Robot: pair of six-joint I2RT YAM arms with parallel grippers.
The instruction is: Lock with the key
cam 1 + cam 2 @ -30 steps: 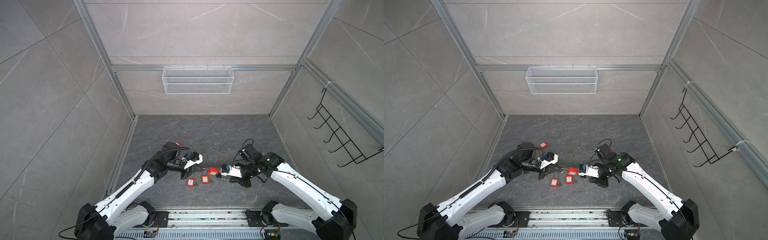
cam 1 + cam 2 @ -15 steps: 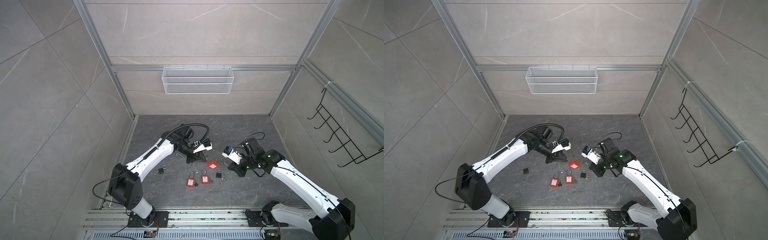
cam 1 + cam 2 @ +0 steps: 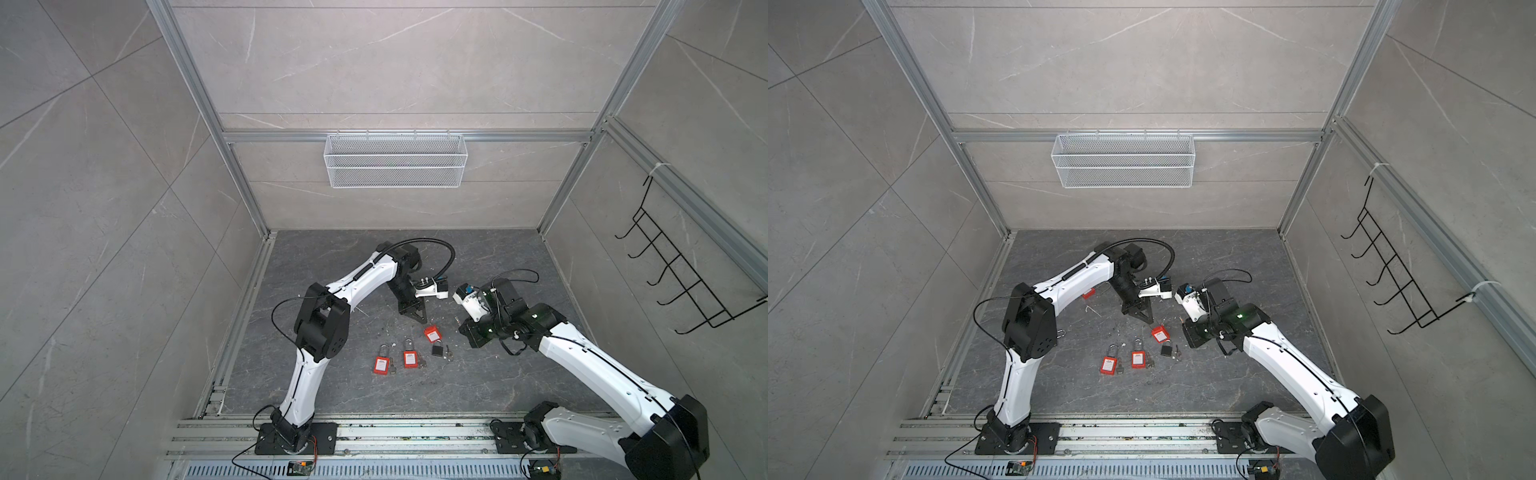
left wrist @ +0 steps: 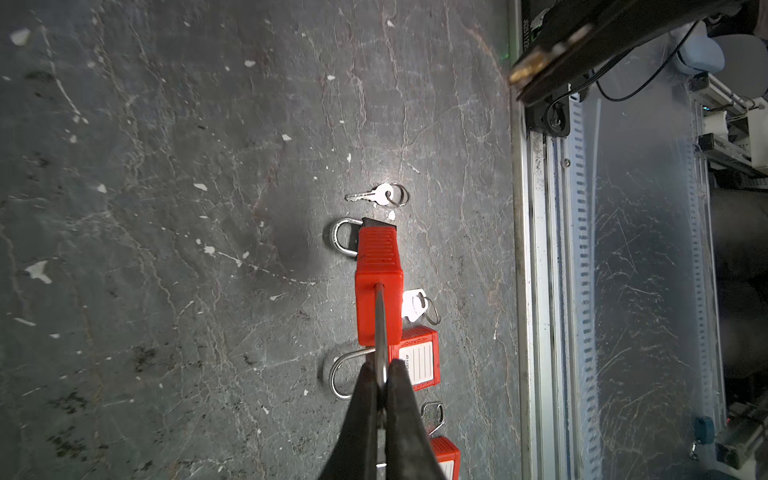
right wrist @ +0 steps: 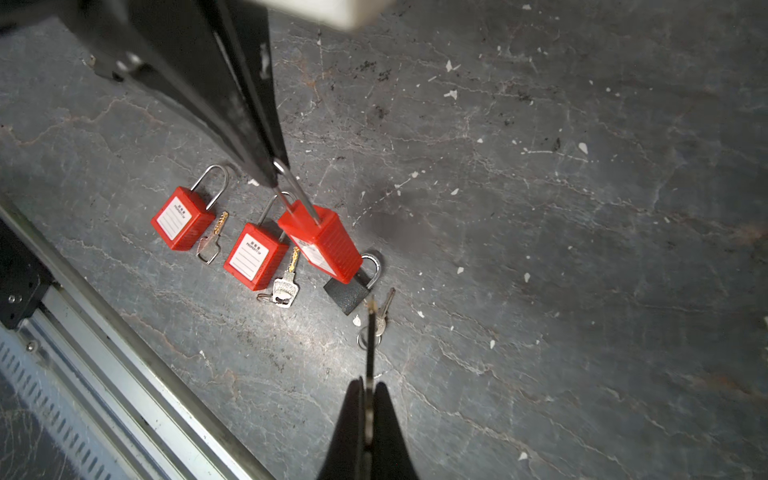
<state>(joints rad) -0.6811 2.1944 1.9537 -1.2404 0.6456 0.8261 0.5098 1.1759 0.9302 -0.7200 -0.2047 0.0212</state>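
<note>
Left gripper (image 4: 383, 369): clamped tight on the shackle (image 4: 379, 324) of a red lock (image 4: 378, 286), which hangs below it, clear of the floor (image 5: 540, 208).
Right gripper (image 5: 368, 384): pinched narrow on the key (image 5: 370, 332), held edge-on with its tip pointing out.
Lock's place: we see it above the middle of the floor, over the row of spare locks (image 5: 255, 255) that lies toward the front edge.
Gap: key and lock are near but apart. We cannot see the keyhole.
Step, as we judge it: lining the key up with the lock's underside.
Risk, swing: the grip is on thin round steel, so a push from the key could pivot the lock away.
Risk, slip: only the key's head is pinched, so turning it may twist it in the pads.
Risk, aim: the key is thin, so a small tilt would miss the slot.
Risk, drop: a fall would land on the black lock (image 5: 347, 293) and loose key (image 5: 384, 309), scattering them.
</note>
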